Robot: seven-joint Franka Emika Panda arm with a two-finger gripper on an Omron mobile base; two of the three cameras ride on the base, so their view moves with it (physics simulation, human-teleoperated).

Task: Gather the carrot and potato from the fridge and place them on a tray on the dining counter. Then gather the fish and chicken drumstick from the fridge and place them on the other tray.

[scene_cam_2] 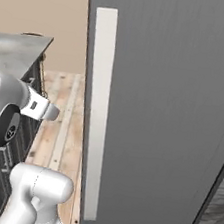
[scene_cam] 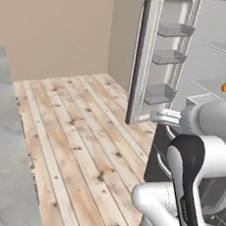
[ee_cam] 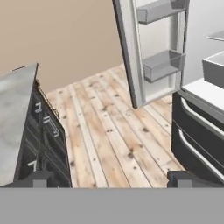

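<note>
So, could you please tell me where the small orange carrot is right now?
In the left base view, the small orange carrot sits on a glass fridge shelf at the right, beyond the open white fridge door.

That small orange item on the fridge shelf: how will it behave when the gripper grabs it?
The orange item looks small and rounded, so it may roll if nudged. It sits on a thin glass shelf, probably slick. The open gripper far outspans it.

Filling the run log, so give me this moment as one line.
stage: at fridge | door: open | carrot: on shelf | gripper: open, empty, over floor
</note>
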